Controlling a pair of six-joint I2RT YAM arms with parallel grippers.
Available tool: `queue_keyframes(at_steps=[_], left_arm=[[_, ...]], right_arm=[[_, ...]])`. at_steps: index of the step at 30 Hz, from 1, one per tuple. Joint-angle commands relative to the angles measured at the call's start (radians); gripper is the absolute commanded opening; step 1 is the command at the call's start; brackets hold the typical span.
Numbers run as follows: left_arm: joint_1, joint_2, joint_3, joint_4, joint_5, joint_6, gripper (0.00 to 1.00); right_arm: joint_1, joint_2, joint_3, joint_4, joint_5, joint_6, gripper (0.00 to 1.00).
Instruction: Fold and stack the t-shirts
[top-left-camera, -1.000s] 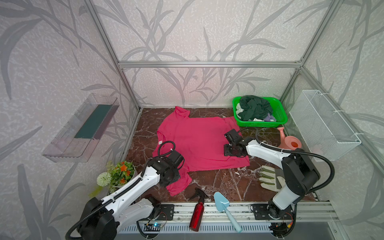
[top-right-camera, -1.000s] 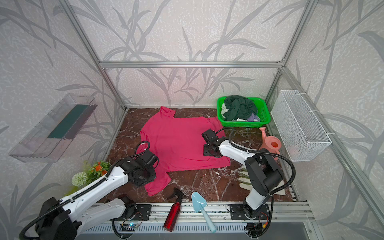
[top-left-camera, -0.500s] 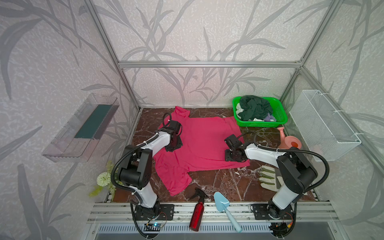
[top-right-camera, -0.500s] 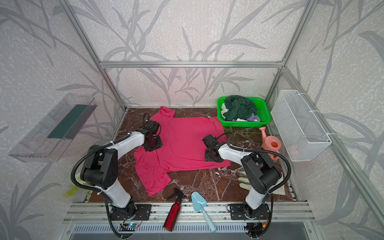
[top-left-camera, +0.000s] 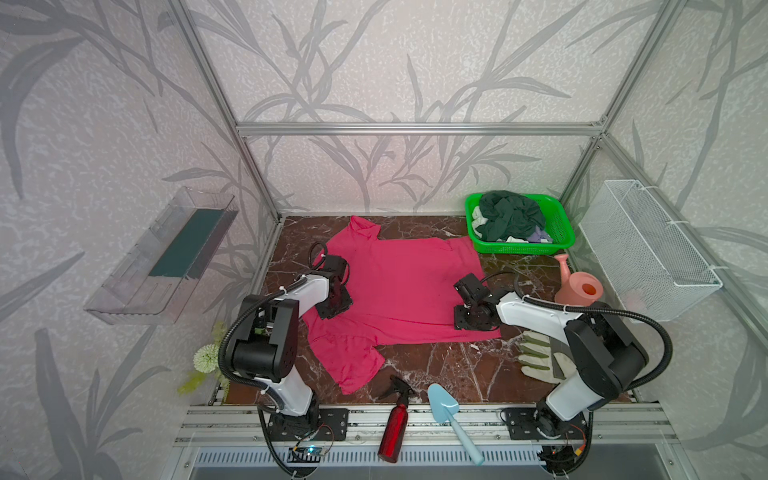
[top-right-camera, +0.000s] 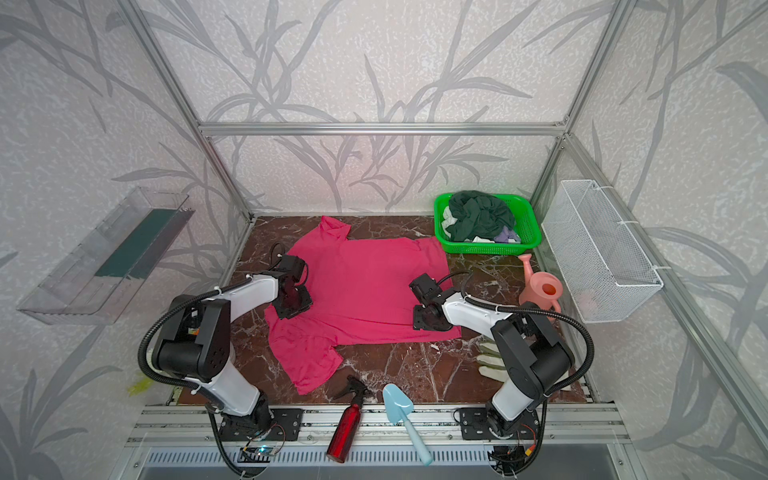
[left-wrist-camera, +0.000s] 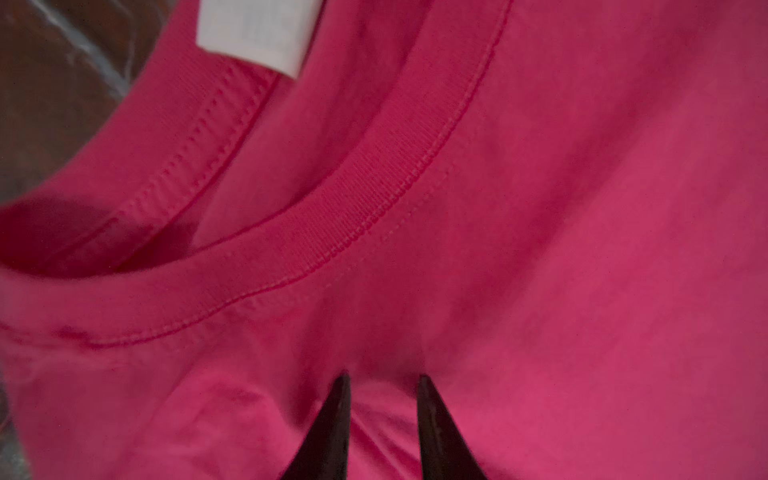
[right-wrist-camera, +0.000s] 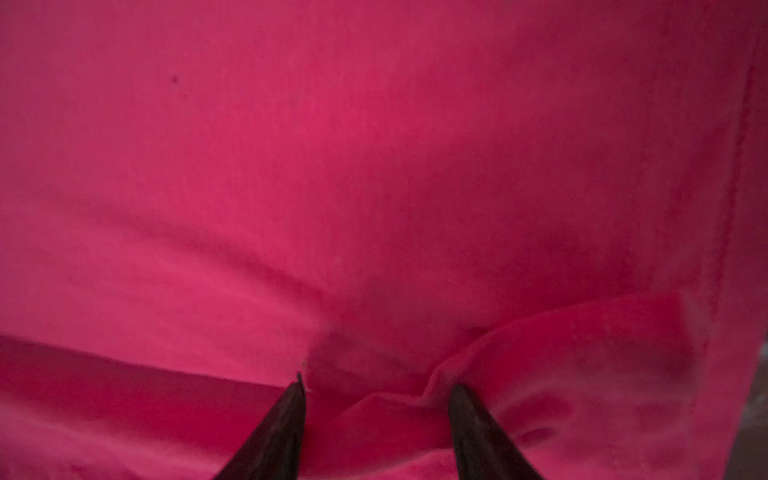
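Desk read as a clock face in both top views, 12 at the far wall.

- 9 o'clock: left tool is down on the pink t-shirt, tips just below the ribbed collar; the white label sits beyond it. Jaws are narrowly parted with a ridge of cloth between them. Cannot tell whether this is a firm pinch or only contact. Judgement: the neck end is chosen as one anchor of a lengthwise fold.
- Centre: the shirt lies spread flat, neck toward 9, hem toward 3, one sleeve toward 11, the other trailing toward 7. Not yet folded.
- About 4 o'clock: right tool is on the near hem corner, jaws wide apart and straddling a rumpled fold of the edge. Nothing is gripped yet. Judgement: it mirrors the left tool, so both ends can be lifted together.
- 1–2 o'clock: green basket holds the dark green shirt and paler ones, crumpled, waiting. No stack has been started.
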Motion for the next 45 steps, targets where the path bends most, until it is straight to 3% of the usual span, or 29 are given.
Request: queue_keyframes(at_steps=[1, 8, 14, 17, 23, 29, 37, 45], left_arm=[[0.009, -0.004, -0.074, -0.064, 0.047, -0.041, 0.29], [0.01, -0.175, -0.13, -0.138, 0.029, -0.037, 0.29], [0.009, -0.192, 0.067, -0.159, -0.001, 0.046, 0.31], [0.011, -0.079, 0.235, -0.143, -0.019, 0.079, 0.31], [0.022, 0.228, 0.596, -0.099, 0.052, 0.118, 0.31], [0.036, 0.499, 0.946, -0.165, 0.047, 0.148, 0.31], [0.075, 0.74, 1.224, -0.205, 0.136, 0.108, 0.33], [0.099, 0.891, 1.452, -0.282, 0.148, 0.085, 0.34]], right_arm=[[0.008, -0.044, -0.009, -0.073, -0.038, -0.004, 0.56], [0.03, -0.112, 0.09, -0.203, -0.029, -0.048, 0.55], [0.031, -0.125, 0.226, -0.217, 0.037, -0.122, 0.55], [0.03, -0.093, 0.272, -0.171, 0.05, -0.146, 0.56], [0.03, -0.036, 0.311, -0.104, 0.035, -0.152, 0.57], [0.031, 0.003, 0.299, -0.054, -0.015, -0.15, 0.57], [0.029, 0.023, 0.299, -0.071, 0.001, -0.151, 0.57], [0.029, 0.082, 0.309, -0.072, -0.015, -0.138, 0.57]])
